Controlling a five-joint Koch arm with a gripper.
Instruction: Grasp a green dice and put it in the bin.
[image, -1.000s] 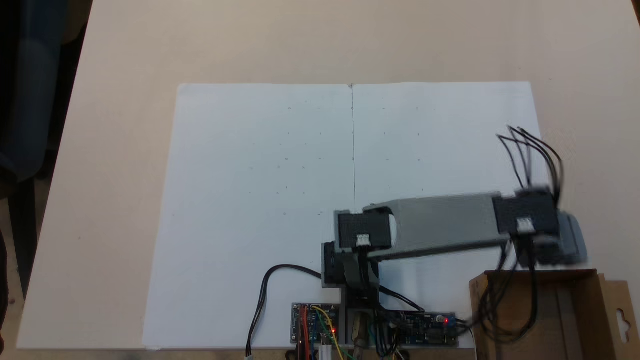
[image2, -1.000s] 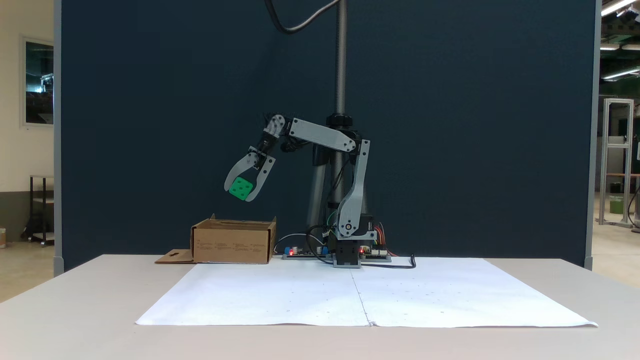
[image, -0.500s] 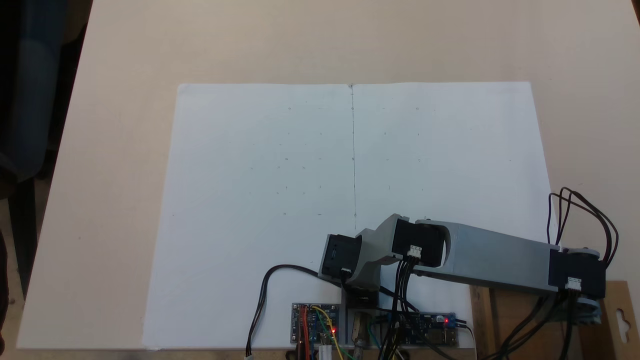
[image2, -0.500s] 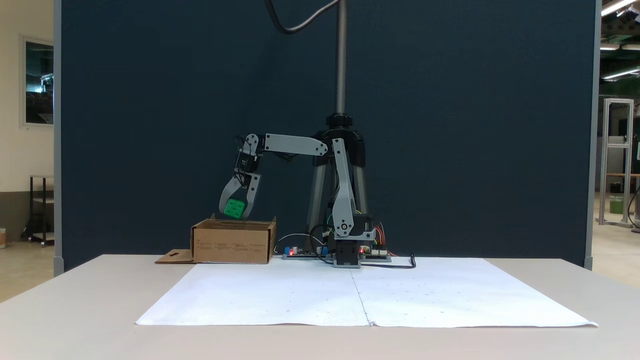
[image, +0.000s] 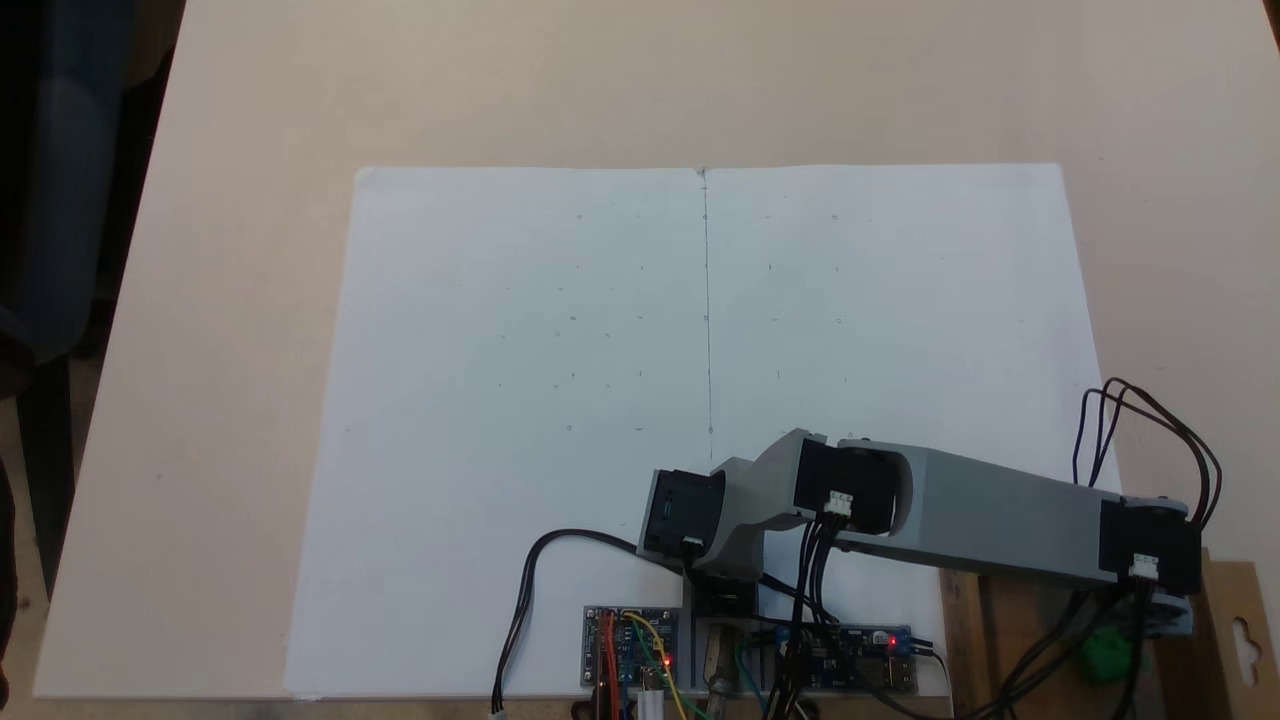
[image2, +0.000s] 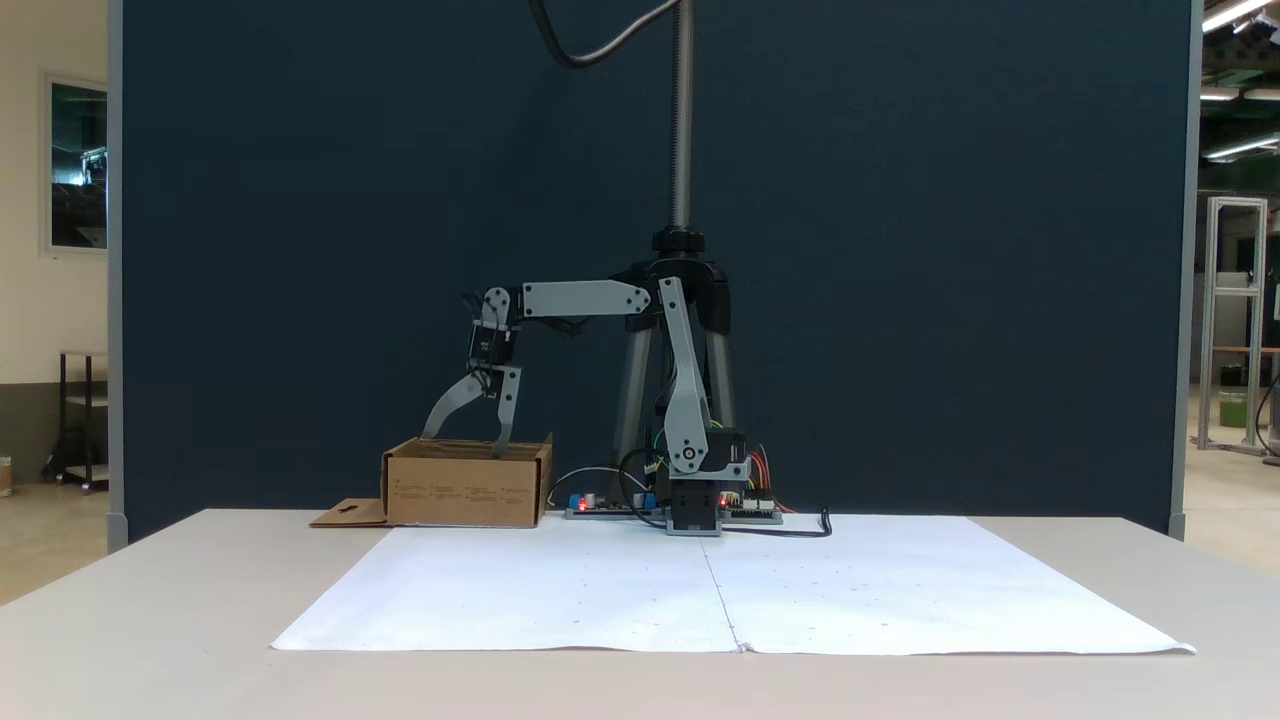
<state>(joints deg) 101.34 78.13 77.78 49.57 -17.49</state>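
1. In the fixed view from the side, the gripper (image2: 462, 440) hangs over the bin (image2: 465, 490) with its jaws partly open and nothing between them; both fingertips sit at the level of the box's top rim.
2. The bin is a brown cardboard box with low walls, directly beneath the gripper. Its side flap (image2: 347, 514) lies flat on the table (image2: 150, 600), on the far side of the box from the arm's base.
3. In the fixed view from above, the green dice (image: 1103, 655) lies inside the bin (image: 965, 640), just below the wrist and partly crossed by the arm's black cables (image: 1135, 640). It is blurred there, so its pips cannot be read.
4. From the side the box walls hide the dice.
5. The white paper sheet (image2: 720, 590) spreads in front of the arm, well apart from the gripper.
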